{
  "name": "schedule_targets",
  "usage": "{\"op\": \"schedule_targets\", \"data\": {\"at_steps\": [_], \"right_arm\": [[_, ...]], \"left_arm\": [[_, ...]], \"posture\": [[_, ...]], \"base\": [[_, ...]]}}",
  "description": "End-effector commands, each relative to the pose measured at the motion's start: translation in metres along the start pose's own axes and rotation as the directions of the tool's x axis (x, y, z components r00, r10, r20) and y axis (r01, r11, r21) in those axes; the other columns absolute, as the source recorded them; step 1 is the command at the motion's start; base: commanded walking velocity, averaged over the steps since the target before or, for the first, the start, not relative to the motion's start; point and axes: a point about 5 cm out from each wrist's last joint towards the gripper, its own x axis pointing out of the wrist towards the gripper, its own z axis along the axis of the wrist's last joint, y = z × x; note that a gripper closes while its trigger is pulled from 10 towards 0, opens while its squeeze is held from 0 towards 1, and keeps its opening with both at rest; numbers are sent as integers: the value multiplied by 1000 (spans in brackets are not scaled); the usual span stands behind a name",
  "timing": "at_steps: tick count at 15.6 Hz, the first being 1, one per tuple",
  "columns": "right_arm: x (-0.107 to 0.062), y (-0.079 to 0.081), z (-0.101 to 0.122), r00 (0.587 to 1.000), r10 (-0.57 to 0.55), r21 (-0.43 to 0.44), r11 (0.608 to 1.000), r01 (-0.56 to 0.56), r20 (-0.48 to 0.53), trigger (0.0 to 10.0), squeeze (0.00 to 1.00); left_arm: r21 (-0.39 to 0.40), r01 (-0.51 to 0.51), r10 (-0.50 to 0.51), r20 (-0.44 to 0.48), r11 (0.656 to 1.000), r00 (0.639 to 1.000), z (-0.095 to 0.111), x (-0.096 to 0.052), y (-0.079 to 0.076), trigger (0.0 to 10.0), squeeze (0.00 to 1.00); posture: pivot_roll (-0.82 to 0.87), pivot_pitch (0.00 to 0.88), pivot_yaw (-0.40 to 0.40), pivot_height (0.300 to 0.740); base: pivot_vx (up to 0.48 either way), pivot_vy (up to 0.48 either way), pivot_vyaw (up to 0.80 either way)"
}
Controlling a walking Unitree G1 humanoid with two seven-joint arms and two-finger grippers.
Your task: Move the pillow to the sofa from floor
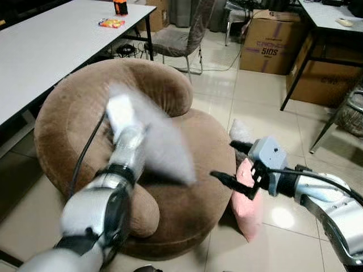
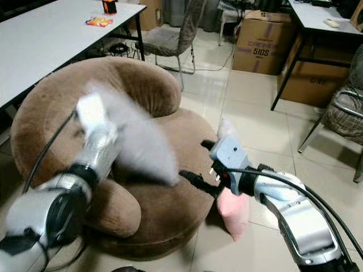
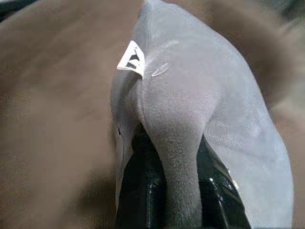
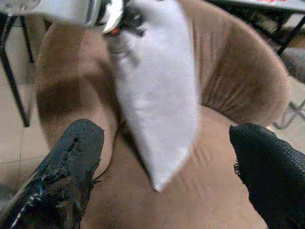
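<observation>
A grey pillow [image 1: 161, 141] hangs blurred over the seat of the round brown sofa [image 1: 68, 113]. My left gripper [image 3: 178, 157] is shut on one edge of it, a fold of grey fabric squeezed between the black fingers [image 3: 143, 191]. A pink pillow [image 1: 248, 207] stands on the floor, leaning against the sofa's right side, with a pale corner [image 1: 241, 133] above it. My right gripper [image 1: 224, 160] is open beside the sofa, just above the pink pillow, holding nothing. In the right wrist view its fingers [image 4: 71, 162] frame the grey pillow [image 4: 157, 95].
A long white table [image 1: 51, 45] runs along the left, close behind the sofa. A grey chair [image 1: 176, 39] and cardboard boxes [image 1: 269, 42] stand at the back. A dark-legged desk [image 1: 334, 17] and a wicker chair [image 1: 354, 113] are at the right, with tiled floor [image 1: 272, 113] between.
</observation>
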Motion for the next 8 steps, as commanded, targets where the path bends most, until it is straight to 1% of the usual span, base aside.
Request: {"op": "schedule_targets", "data": {"at_steps": [1, 2, 3, 4, 5, 6, 7, 8], "right_arm": [[1, 5, 3, 999, 47, 3, 999, -47, 1, 10000, 0], [2, 7, 1, 997, 80, 8, 997, -80, -8, 10000, 0], [2, 8, 0, 995, 97, 12, 995, -97, -13, 10000, 0], [3, 10, -3, 992, 122, 17, 992, -121, -24, 10000, 0], [2, 11, -7, 988, 150, 25, 989, -149, -38, 10000, 0], [2, 11, -13, 984, 171, 24, 985, -169, -51, 10000, 0], [5, 6, -28, 979, 192, 40, 981, -190, -66, 10000, 0], [6, 0, -36, 975, 207, 41, 978, -205, -82, 10000, 0]], "left_arm": [[75, -39, 33, 74, 996, 997, 9, 1, 3, 10000, 0], [150, -43, 23, 130, 988, 991, 8, 0, 4, 10000, 0], [154, -49, 26, 148, 987, 989, 9, 0, 4, 10000, 0], [154, -66, 39, 172, 986, 984, 11, -1, 5, 10000, 0], [141, -77, 49, 190, 987, 981, 13, -2, 5, 10000, 0], [130, -70, 44, 193, 989, 980, 13, -4, 1, 10000, 0], [133, -48, 22, 191, 990, 981, 11, -8, -8, 10000, 0], [166, -36, 2, 200, 985, 980, 11, -11, -14, 10000, 0]], "posture": [[-198, 0, 41, 740], [-198, 0, 41, 740], [-198, 0, 41, 740], [-174, 0, 23, 740], [-167, 0, 17, 740], [-163, 0, 14, 740], [-163, 0, 14, 740], [-161, 0, 13, 740]], "base": [[0, 0, 0], [0, 0, 0], [0, 0, 0], [0, 0, 0], [0, 0, 0], [0, 0, 0], [0, 0, 0], [0, 0, 0]]}}
